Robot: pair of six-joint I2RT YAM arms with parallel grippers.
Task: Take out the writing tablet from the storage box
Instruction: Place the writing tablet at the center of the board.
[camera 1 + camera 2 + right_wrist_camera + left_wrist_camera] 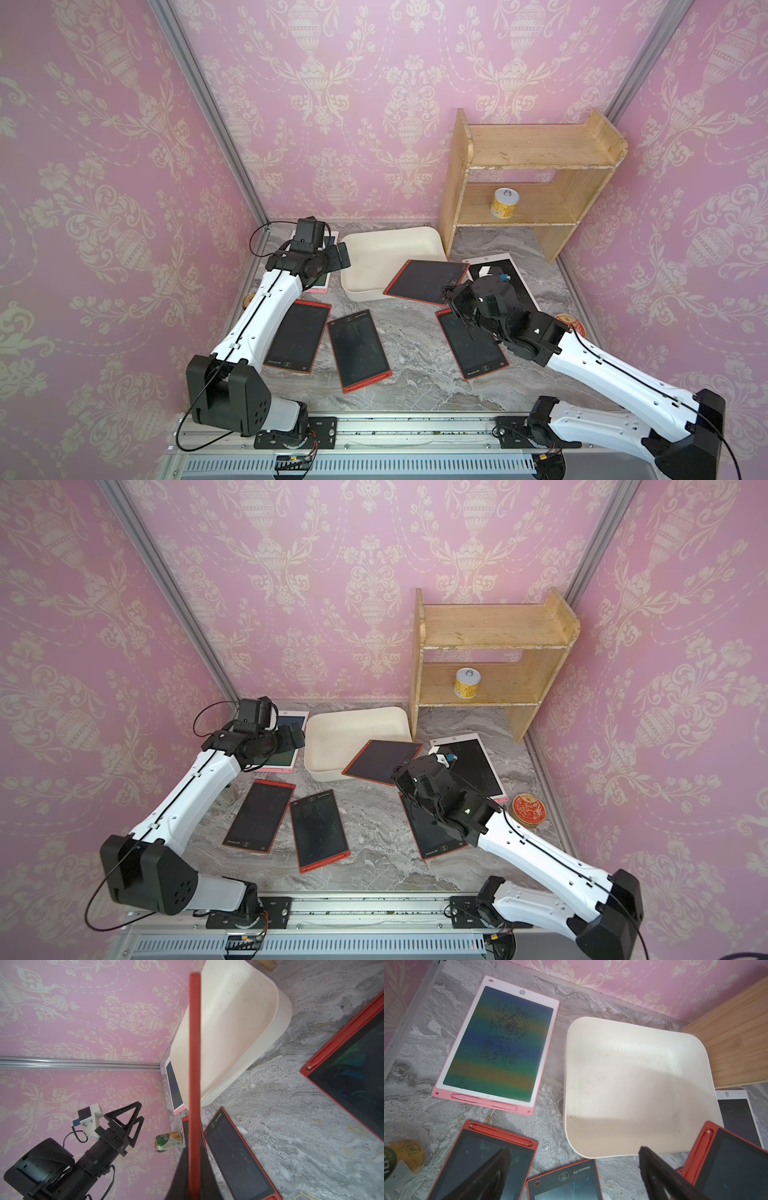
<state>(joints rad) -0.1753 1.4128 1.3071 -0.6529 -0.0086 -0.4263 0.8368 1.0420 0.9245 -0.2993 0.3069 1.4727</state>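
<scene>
Pink damask wallpaper (353,104) is enclosing a grey marbled tabletop (415,353), where the off-white storage box (390,249) is sitting at the back, just beside a wooden shelf (536,166). The right gripper (446,293) is clamping its jaws on one edge of a red-framed writing tablet (424,279), holding it near the box's front right corner; whether it is touching the rim I cannot tell. The left gripper (338,254) is hovering with jaws spread wide, gripping nothing, just left of the box above a pink-framed tablet (496,1043).
</scene>
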